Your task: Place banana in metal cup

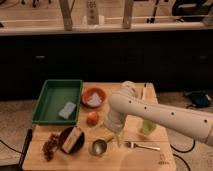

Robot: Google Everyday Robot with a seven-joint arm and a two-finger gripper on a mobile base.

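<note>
My claw (116,136) hangs low over the wooden board (150,161), mostly hidden under my own white wrist; whether it is apart or clamped I cannot tell. The metal cup (98,147) stands just beside it, lower left in view: upright, small, round, shiny grey. A yellow sliver, seemingly the banana (108,138), shows between them.

No legible text or labels

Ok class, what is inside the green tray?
One pale blue-grey block lies inside the green tray, near its right front corner; the floor under it is hidden. The claw hangs beside the metal cup.
</note>
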